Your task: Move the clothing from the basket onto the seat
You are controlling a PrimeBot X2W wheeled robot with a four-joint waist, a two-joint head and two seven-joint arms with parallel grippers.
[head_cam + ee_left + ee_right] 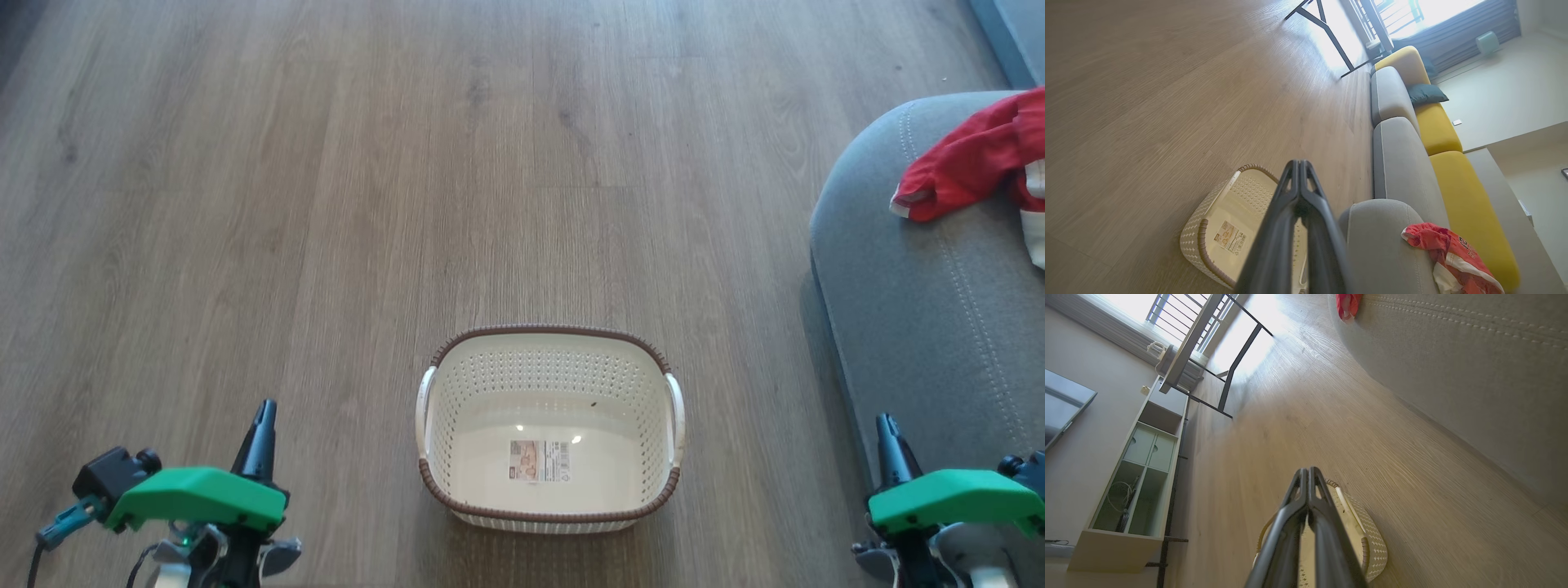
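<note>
1. The basket (pixel 551 371) stands upright on the wood floor (pixel 326 204), near and centre, mouth up. Its long axis runs left to right, with a handle at each end. A paper label (pixel 539 460) lies on its bottom (the rest of the inside is bare plastic).
2. The clothing (pixel 971 163) lies on the seat (pixel 914 327) at the far right, well apart from the basket. It stretches roughly left to right, and a white-trimmed end points left towards the seat's rounded edge. A white panel shows at its right side.
3. The seat fills the right side, its rounded end facing left. Bare floor lies between it and the basket.
4. The left claw (pixel 263 416) is at the near left, closed with its fingers pressed together and holding nothing. It points away from the robot.
5. The right claw (pixel 886 425) is at the near right, in front of the seat's edge. It is likewise closed tight and empty.
6. Farther off, yellow cushions (pixel 1437 126) and a dark pillow (pixel 1427 94) sit along the sofa beyond the seat. A black-legged table (pixel 1327 24) stands by the window. A shelf unit (pixel 1139 465) lines the left wall.
</note>
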